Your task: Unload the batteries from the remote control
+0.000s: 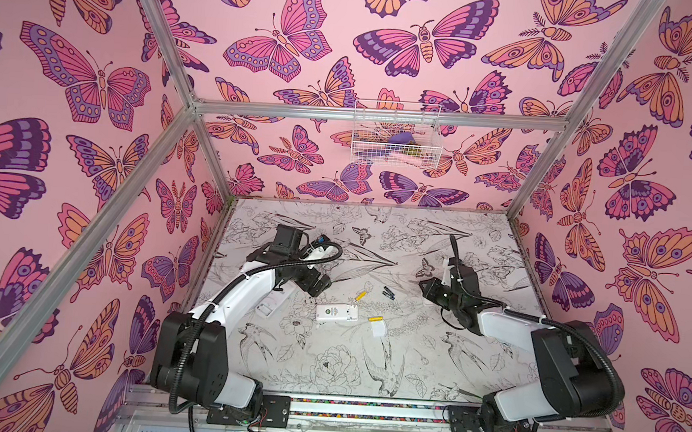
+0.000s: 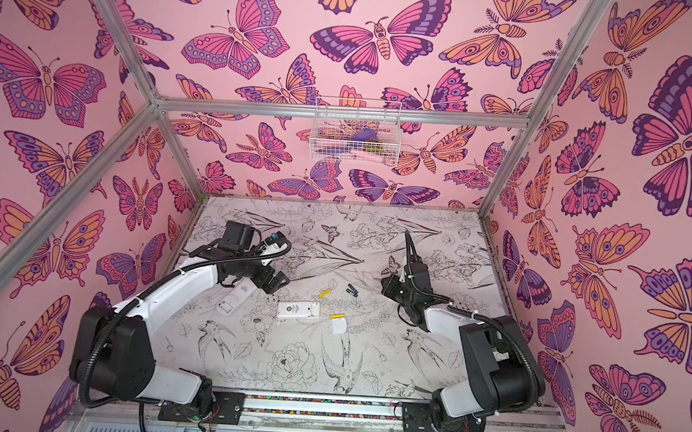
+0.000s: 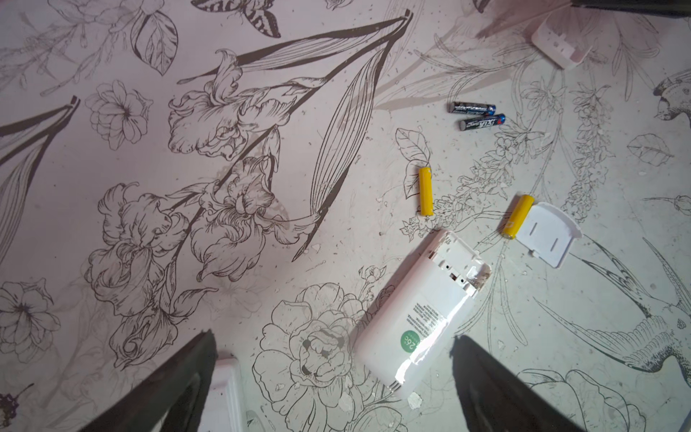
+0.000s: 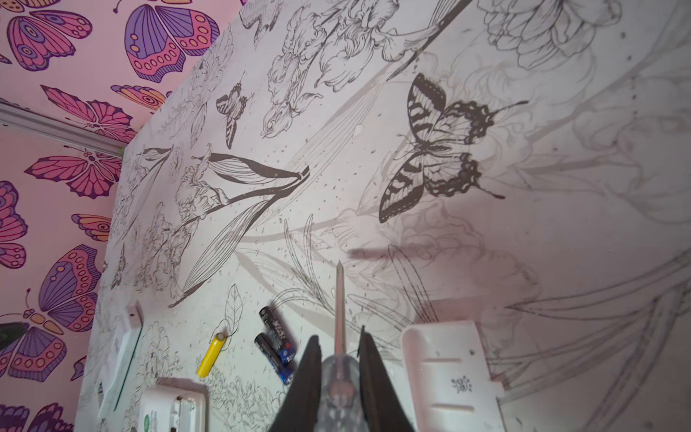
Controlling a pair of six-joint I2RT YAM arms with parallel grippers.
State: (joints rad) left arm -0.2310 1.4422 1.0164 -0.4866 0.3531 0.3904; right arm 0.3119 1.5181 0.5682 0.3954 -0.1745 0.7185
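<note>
Left wrist view — left jaws spread wide near remote [image 3: 422,310] | right jaws pinched on screwdriver [image 4: 339,318] handle

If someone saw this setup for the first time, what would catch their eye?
The loud pink butterfly walls all around come first. Mid-table, the white remote lies with its battery bay open and empty, two black batteries and two yellow batteries loose beside it. The right gripper is shut on a thin metal tool.
</note>
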